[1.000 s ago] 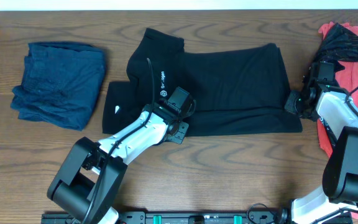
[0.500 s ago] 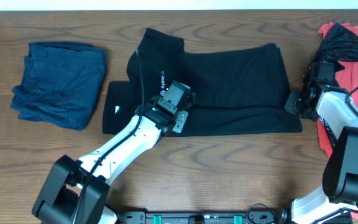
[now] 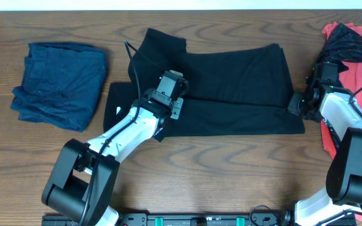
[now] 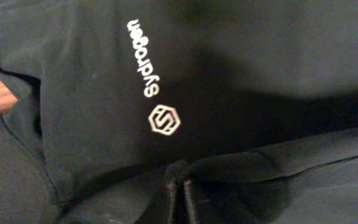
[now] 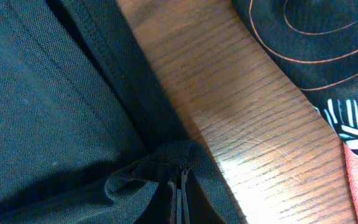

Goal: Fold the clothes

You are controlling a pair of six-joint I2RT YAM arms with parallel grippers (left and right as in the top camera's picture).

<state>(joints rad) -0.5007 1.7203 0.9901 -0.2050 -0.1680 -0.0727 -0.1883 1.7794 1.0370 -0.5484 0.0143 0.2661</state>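
Note:
A black T-shirt with a small white logo lies spread across the middle of the table, its lower edge flat along the front. My left gripper is nearly shut at a fold in the shirt's middle, near the logo; the pinched fold shows in the left wrist view. My right gripper is shut on the shirt's right lower corner, seen in the right wrist view at the table's wood.
A folded dark blue garment lies at the left. A red and black pile of clothes lies at the right edge, also in the right wrist view. Bare wood table runs along the front.
My left gripper has moved up over the shirt, toward the logo. The right gripper has stayed almost in place, holding its corner.

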